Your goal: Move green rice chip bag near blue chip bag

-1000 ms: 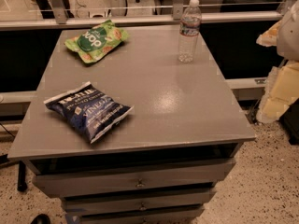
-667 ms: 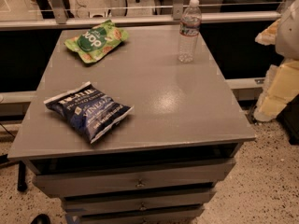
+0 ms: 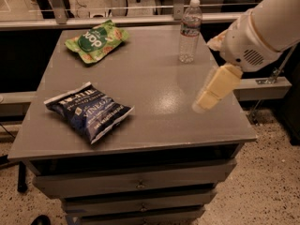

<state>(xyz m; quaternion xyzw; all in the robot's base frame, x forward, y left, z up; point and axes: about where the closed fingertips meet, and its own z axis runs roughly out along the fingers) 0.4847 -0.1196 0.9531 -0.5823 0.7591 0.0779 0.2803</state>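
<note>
**Reach just started: gripper hangs clear, green bag untouched**

1 arm in view. The gripper [image 3: 208,97] hangs below and just right of the water bottle [image 3: 190,29] in the view, above the tabletop and touching nothing. It's wide open. Nothing seen in it.

The green rice chip bag [image 3: 96,40] lies flat at the far edge of the grey drawer table [image 3: 154,78], well left of the bottle and about level with it. The blue chip bag [image 3: 88,111] lies flat well below-left of the bottle, toward the near-left corner. The 2 bags are well apart, with bare tabletop between them. The bottle stands upright, cap on.

Step in hand, my read: reach across for the green bag. The task looks to be at its very start.

Doing it well:
- Route the arm in front of the bottle, not over it. It's tall, probably light, and would tip easily.
- Come down on the green bag from above and pinch a raised crinkle or a sealed end. Pressing flat risks sliding it, since the film looks slick and so does the tabletop.
- Lift it clear before carrying it, no dragging.
- Set it on bare table just beside the blue bag, on the side facing the bottle, not on top of it.
- Don't nudge the blue bag toward the near edge.
</note>
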